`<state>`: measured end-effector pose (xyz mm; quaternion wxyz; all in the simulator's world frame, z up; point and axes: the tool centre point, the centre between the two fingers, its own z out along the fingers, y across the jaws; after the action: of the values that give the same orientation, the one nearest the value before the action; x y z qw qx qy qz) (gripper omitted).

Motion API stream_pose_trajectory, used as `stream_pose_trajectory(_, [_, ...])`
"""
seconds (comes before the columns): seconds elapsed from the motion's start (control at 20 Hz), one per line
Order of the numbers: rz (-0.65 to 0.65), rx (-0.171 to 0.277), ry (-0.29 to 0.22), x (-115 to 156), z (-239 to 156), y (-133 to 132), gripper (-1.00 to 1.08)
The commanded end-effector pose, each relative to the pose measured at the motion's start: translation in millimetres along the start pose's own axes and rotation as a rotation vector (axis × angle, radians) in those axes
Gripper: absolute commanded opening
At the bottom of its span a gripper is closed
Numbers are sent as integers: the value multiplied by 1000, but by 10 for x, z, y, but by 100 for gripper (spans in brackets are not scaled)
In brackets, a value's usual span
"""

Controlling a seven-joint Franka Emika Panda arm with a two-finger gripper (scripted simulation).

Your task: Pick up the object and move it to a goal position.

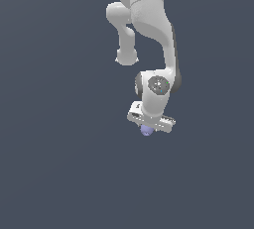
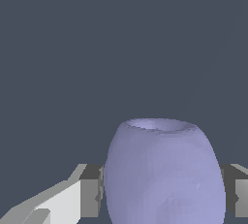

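Between our end effector's (image 2: 162, 191) fingers (image 2: 89, 191) sits the lavender-blue object (image 2: 164, 169), clamped on both sides. In the exterior view, we see the object (image 1: 146, 131) just below the white arm (image 1: 149, 25).

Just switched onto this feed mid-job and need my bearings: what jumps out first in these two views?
In the exterior view, the white Panda arm reaches down from the top centre against a plain dark slate background, the gripper at its lower end. The lavender-blue object peeks out just beneath the gripper. In the wrist view it fills the lower middle, with a grey finger close on each side.
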<state>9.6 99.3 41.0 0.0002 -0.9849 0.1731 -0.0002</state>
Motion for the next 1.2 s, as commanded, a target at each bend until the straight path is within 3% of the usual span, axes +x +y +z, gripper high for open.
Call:
stream_pose_trajectory(0.0, [1, 0, 0, 2, 4, 3, -100])
stream_pose_trajectory(0.6, [1, 0, 0, -101, -56, 294, -100])
stream_pose_trajectory(1.15, [1, 0, 0, -398, -234, 1158, -100])
